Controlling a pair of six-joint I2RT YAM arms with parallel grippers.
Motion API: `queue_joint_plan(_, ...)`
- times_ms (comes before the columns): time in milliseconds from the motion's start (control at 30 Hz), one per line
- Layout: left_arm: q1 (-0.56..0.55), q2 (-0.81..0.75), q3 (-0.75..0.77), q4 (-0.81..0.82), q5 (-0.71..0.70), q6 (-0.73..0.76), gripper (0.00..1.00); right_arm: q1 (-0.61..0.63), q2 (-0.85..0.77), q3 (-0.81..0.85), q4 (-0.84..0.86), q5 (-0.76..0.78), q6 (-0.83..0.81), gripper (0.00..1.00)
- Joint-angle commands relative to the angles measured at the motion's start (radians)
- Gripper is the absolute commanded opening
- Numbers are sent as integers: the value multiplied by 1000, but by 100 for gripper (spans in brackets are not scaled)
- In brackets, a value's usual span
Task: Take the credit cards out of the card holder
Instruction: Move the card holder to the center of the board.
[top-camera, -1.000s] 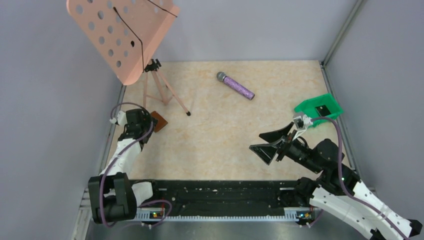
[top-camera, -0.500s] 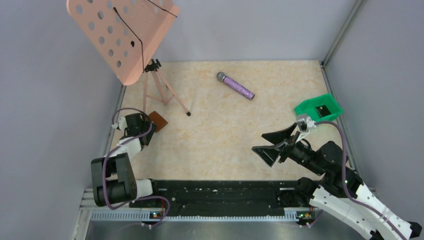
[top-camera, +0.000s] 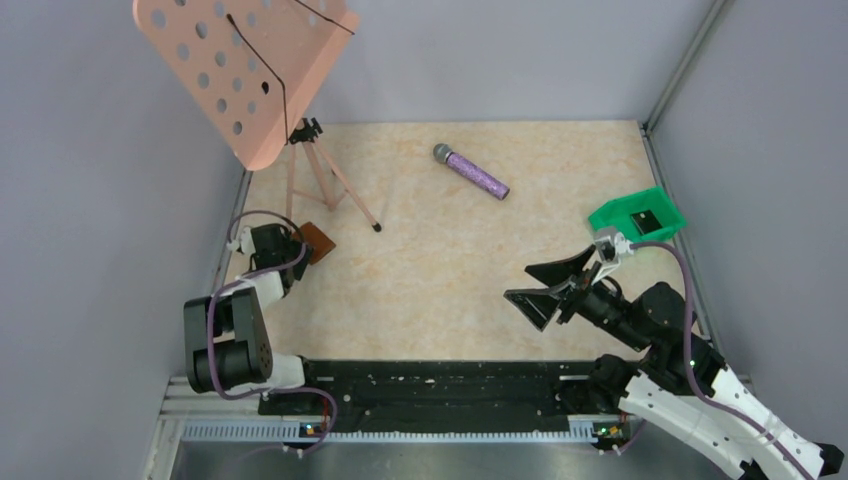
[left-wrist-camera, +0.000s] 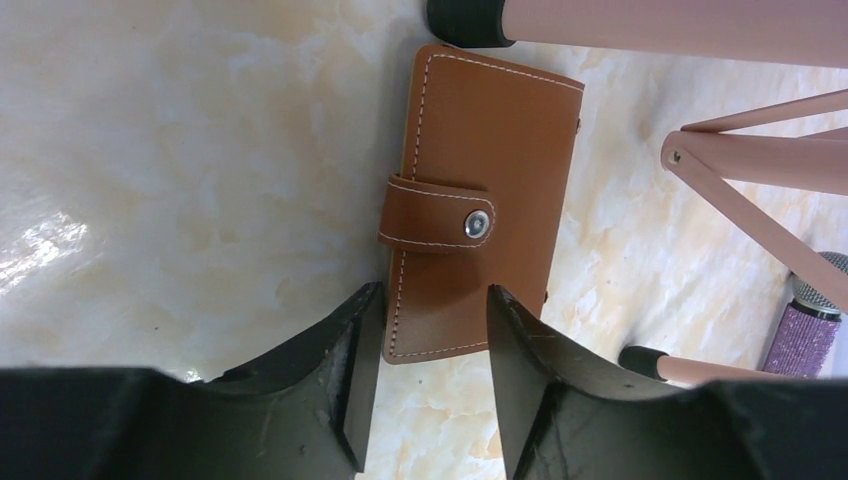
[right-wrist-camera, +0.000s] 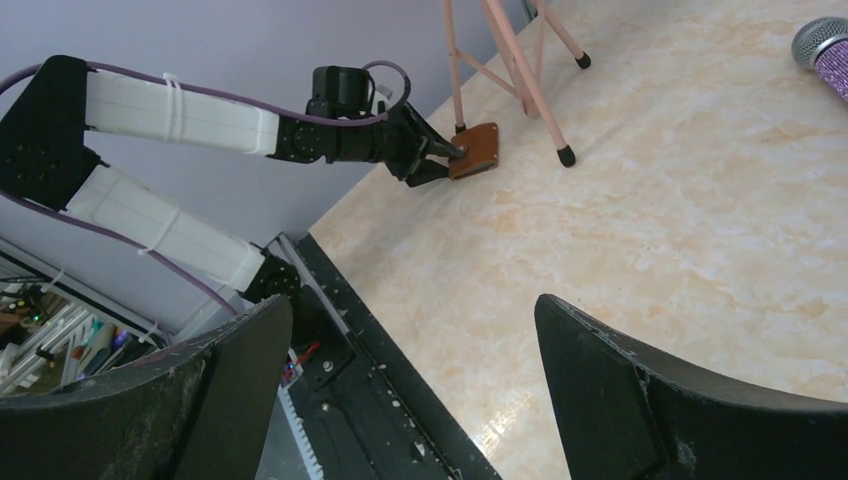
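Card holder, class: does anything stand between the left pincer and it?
Nothing visible does. The left pincer sits at the near end of the small brown leather card holder. The pink stand's black-tipped leg lies beyond its far end, not between.

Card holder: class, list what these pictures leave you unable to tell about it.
- Cards inside: left wrist view, the card holder is snapped shut; its cover hides them.
- Grip: same view, the left gripper sets its fingers either side of the near end; contact unclear.
- Top external view: the holder is too small for detail and partly under that gripper.
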Motion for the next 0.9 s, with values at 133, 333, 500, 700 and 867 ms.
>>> queue_joint_plan(133, 5, 59, -4, -36, 3, 0, 29, 10, -10, 30, 10, 42, 0, 91)
queue_joint_plan(333, 8, 54, 1, -74, 7, -8, 0, 11, -8, 25, 17, 64, 15, 91)
queue_joint_plan(500, 9, 30, 27, -133, 64, -7, 0, 10, -8, 30, 5, 101, 25, 91)
queue_joint_plan(700, 8, -26, -22, -108, 172, -24, 0, 10, -2, 23, -50, 225, 57, 91)
queue_joint_plan(867, 7, -74, -50, -172, 266, -3, 0, 11, 1, 21, -106, 339, 92, 91)
